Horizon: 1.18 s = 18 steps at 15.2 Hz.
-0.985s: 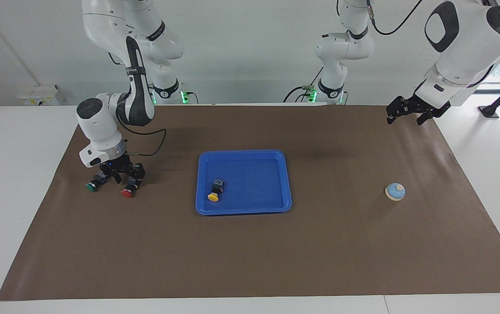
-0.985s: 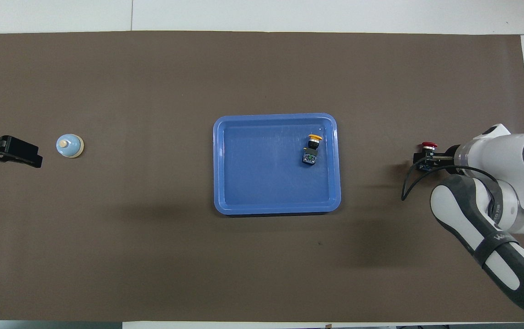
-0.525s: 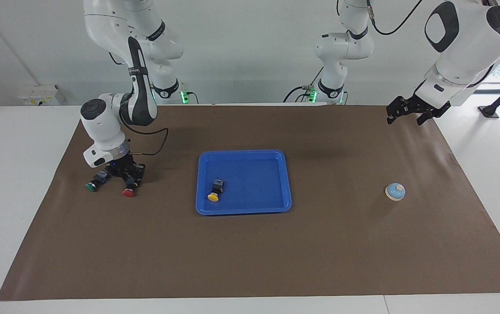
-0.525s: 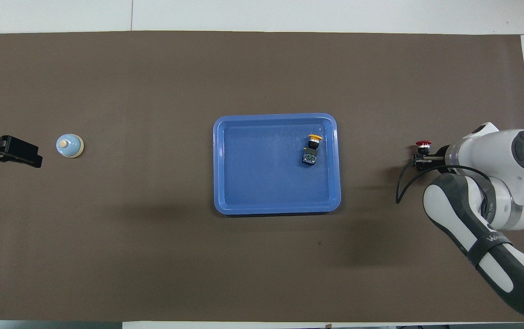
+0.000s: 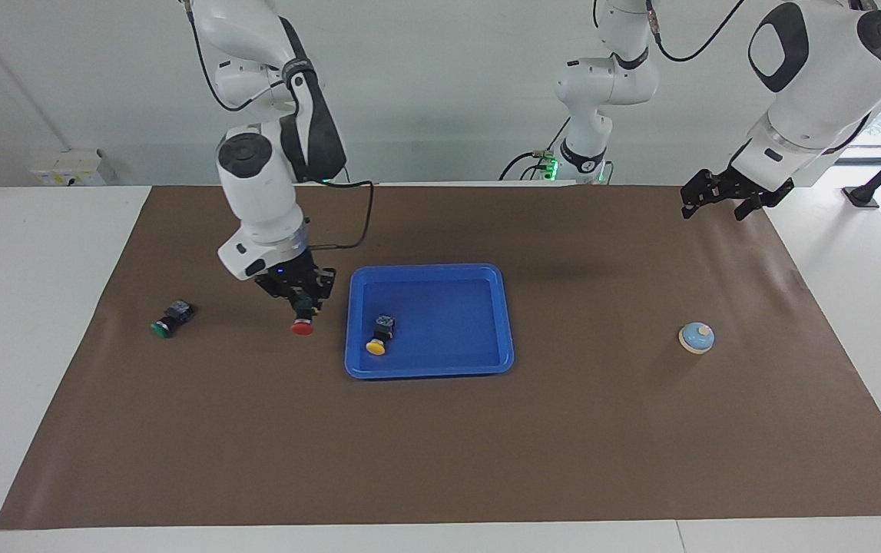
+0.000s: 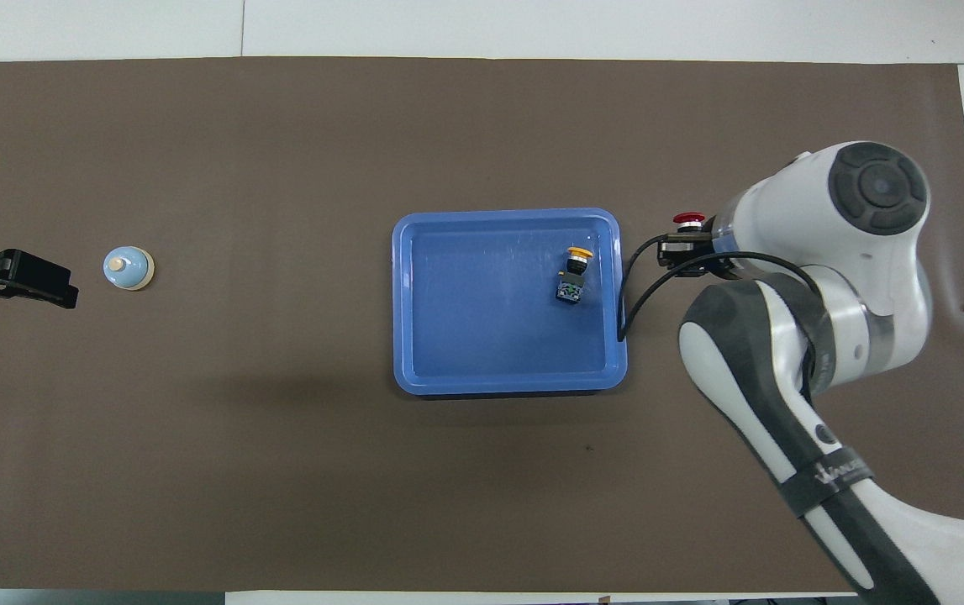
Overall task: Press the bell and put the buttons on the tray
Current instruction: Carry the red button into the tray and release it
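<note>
Right gripper [image 5: 303, 305] carries the red button [image 5: 302, 327], clenched, over the brown mat [image 5: 440, 445] beside the blue tray [image 5: 428, 371] holding the yellow button [image 5: 376, 346]. Green button [image 5: 163, 328] lies apart; bell [image 5: 696, 337] near the waiting left gripper [image 5: 717, 201], jaws released.

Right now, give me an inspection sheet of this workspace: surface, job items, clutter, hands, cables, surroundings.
Surface: brown mat covering a white table.
Tray: mid-mat, holds the yellow button lying on its side.
Red button: held in the air, cap sideways, just short of the tray's rim.
Green button: on the mat, toward the right arm's end.
Bell: on the mat, toward the left arm's end, untouched.
Clutter: nothing seen.
Right hand: shut on the red button.
Left hand: open, waits raised over the mat's edge.
Cables: black cable looping off the right wrist.
Surroundings: pale wall, wall box.
</note>
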### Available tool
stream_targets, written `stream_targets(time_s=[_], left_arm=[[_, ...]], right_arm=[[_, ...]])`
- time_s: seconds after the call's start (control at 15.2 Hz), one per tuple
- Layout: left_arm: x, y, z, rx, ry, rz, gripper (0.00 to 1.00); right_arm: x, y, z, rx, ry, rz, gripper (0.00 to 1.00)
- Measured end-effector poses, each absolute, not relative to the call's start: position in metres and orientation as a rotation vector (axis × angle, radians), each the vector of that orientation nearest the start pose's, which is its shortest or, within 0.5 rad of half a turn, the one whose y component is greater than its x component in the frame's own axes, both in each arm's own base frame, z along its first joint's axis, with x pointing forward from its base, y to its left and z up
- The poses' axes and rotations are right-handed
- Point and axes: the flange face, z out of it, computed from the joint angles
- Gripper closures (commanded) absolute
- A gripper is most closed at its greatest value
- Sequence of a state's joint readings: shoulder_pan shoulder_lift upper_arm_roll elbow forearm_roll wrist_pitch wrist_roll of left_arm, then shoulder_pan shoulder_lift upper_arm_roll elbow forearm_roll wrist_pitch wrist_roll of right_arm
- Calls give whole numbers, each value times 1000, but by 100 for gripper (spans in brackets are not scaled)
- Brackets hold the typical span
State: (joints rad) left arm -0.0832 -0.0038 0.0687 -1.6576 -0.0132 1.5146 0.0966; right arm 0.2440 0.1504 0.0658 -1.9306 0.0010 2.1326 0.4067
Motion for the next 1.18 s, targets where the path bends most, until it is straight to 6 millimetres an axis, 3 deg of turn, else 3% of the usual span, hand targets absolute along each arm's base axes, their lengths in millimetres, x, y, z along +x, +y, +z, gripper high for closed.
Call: stream_targets(time_s=[0.26,0.39,0.53,0.72,0.79,0.85,0.92,1.18], left_arm=[[543,-9,581,-3148,175,219,0],[543,-9,582,-3148,175,219,0],[543,-9,582,-3148,175,219,0],[543,-9,581,-3148,175,219,0],[543,-9,581,-3148,175,219,0],[543,-9,582,-3148,175,219,0],[543,-9,582,-3148,175,219,0],[543,-9,581,-3148,175,219,0]], right_arm=[[538,284,392,-3084,254,-72,100],[526,321,366,-3070,286,-73,100],[522,339,341,-3062,297,-75,100],[521,336,311,-3047,309,-98,100],[520,334,306,-3046,320,-99,76],[519,332,303,-3044,351,-96,6],[519,331,302,-3039,392,-94,0],[523,323,312,-3028,518,-78,0]])
